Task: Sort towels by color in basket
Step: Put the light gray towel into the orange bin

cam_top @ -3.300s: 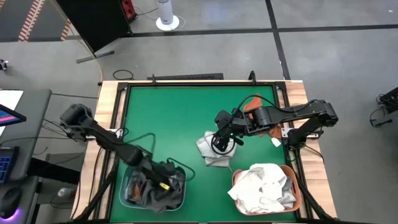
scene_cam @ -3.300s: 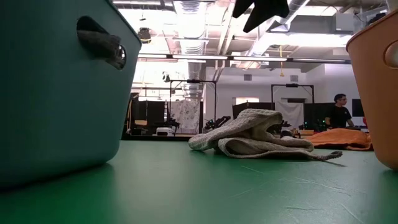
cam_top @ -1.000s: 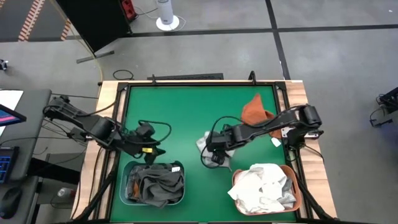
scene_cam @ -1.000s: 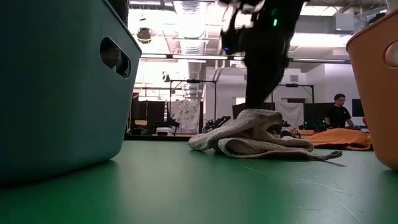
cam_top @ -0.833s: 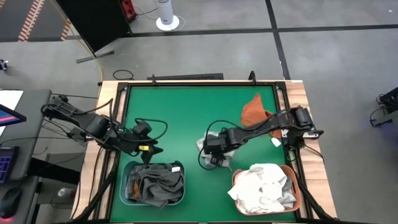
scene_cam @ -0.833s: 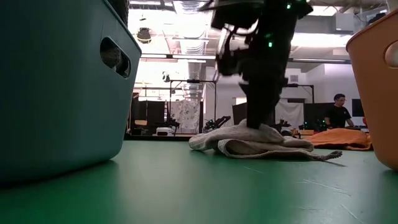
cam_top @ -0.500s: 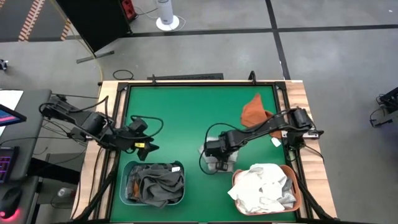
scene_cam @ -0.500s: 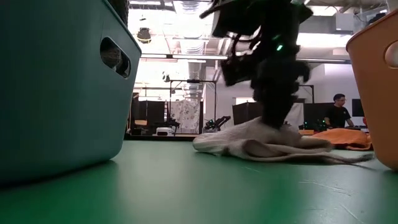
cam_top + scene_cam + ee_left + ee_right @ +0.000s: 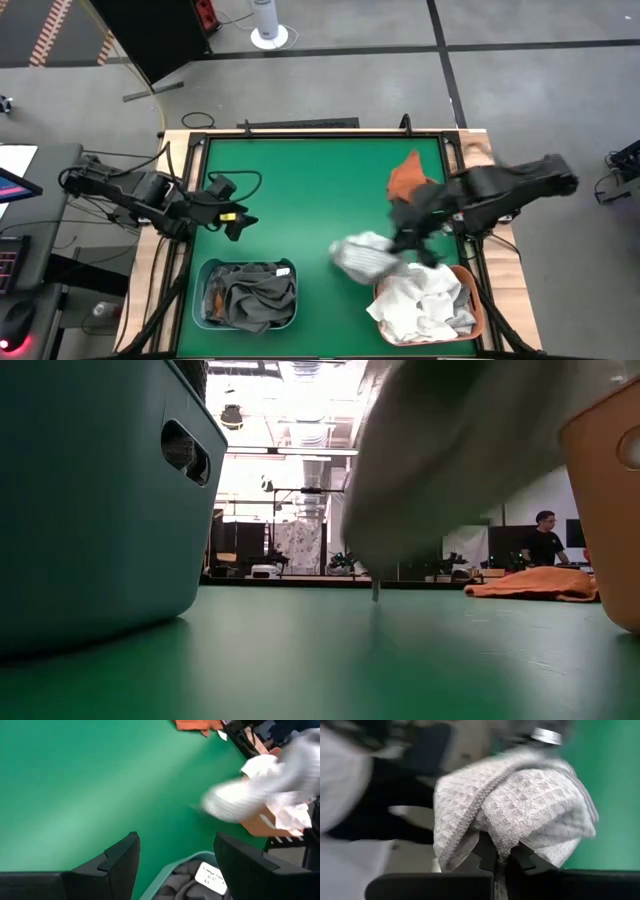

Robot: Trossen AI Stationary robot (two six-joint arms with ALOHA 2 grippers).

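My right gripper [image 9: 405, 240] is shut on a light grey towel [image 9: 362, 257] and holds it in the air beside the orange basket [image 9: 481, 312], which is full of white towels [image 9: 425, 305]. The low view shows this towel [image 9: 450, 460] as a blur above the table. The teal basket [image 9: 197, 292] at the near left holds dark grey towels [image 9: 248, 300]. A rust orange towel [image 9: 408, 178] lies flat at the far right. My left gripper [image 9: 235, 222] stands open and bare, above the table on the far side of the teal basket. My right gripper pinches a bunched fold [image 9: 502, 837] of the light grey towel between its two fingertips [image 9: 485, 852]; it looks like several layers. The fingers slant down from the table's right side. The towel is lifted clear of the table and billows out past the fingers toward the left.
The green mat [image 9: 300, 190] lies bare across the middle and far left. Wooden borders and black rails [image 9: 190, 170] frame the table. In the low view the teal basket's wall [image 9: 90, 500] fills the left and the orange basket's wall [image 9: 605, 500] the right edge.
My right gripper came down on the light grey towel, shut on it and dragged it a little toward the near edge. It then swung up and right toward the orange basket, and the towel rose clear of the table. My left gripper rose and drew well back toward the far left.
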